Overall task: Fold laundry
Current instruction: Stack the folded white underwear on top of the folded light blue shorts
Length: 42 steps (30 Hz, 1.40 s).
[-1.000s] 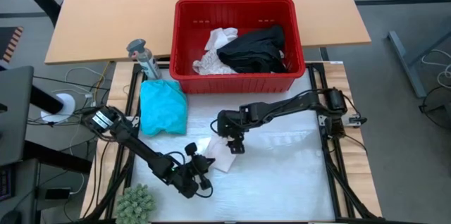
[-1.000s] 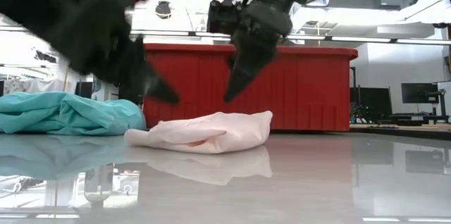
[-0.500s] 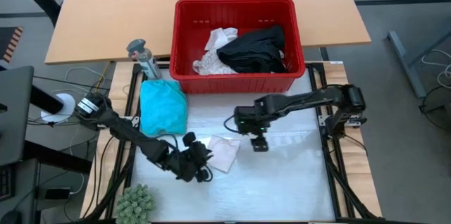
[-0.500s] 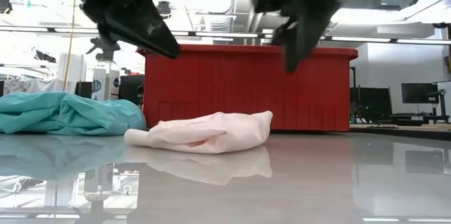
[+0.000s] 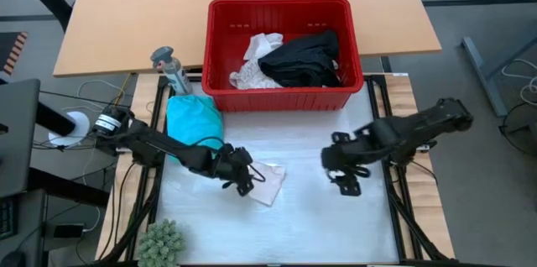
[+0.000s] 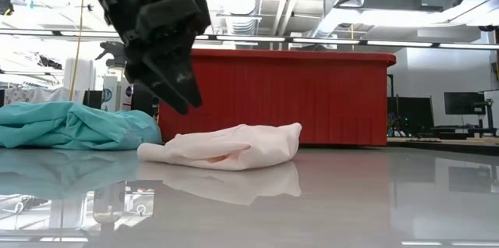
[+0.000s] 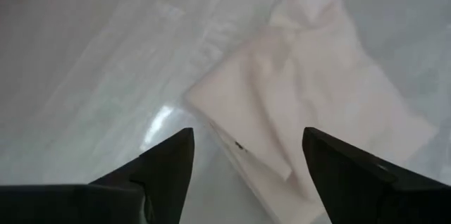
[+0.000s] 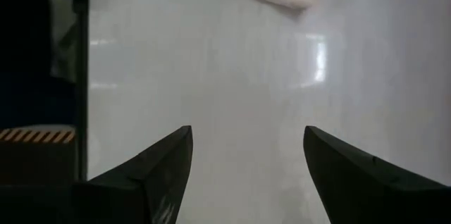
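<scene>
Table (image 5: 336,225): glossy white top, bare on the right half.
Basket (image 5: 222,49): red, at the far edge; holds white cloth (image 5: 256,59) and black cloth (image 5: 304,57).
Teal cloth (image 5: 193,124): bunched on the table, just in front of the basket's left corner.
Cream cloth (image 5: 270,183): folded, flat, left of centre.
Left tool (image 5: 243,179): above the cream cloth's left edge, fingers spread, holding nothing.
Right tool (image 5: 342,176): well right of the cloth, fingers spread, empty.

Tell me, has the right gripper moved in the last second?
Yes. The right gripper has pulled away from the cream cloth, toward the table's right side, and now sits below the red basket's right corner.
</scene>
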Motion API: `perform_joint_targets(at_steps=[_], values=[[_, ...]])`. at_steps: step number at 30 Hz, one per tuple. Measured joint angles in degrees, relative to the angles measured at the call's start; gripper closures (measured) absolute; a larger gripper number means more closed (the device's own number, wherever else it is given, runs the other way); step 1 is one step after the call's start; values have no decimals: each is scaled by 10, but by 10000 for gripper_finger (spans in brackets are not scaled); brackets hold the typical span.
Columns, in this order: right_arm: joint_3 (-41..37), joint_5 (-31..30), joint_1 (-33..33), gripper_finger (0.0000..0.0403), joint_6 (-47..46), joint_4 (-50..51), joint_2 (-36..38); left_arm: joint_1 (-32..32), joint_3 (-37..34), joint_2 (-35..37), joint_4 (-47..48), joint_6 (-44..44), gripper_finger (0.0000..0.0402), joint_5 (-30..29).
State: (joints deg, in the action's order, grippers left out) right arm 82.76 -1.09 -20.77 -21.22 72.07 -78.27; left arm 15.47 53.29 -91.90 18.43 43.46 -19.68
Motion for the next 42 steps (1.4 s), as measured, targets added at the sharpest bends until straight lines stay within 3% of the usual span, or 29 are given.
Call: perform_joint_targets(at_steps=[7,13,28,31,36,42], values=[[0,-93,-81,106,-100,47,36,-6,-1,0,1,62,146,-8],[0,-138,-123,106,-138,61,41,16,-1,-15,-40,82,146,-13],[0,-142,-157,106,-193,59,40,38,1,-132,-83,115,146,-28],[0,-141,-157,106,-193,59,40,34,3,-155,-104,133,150,2],[0,-142,-156,106,-190,57,40,34,3,-162,-118,151,204,6],[0,-142,-163,106,-192,57,40,30,0,-166,-156,148,334,43]])
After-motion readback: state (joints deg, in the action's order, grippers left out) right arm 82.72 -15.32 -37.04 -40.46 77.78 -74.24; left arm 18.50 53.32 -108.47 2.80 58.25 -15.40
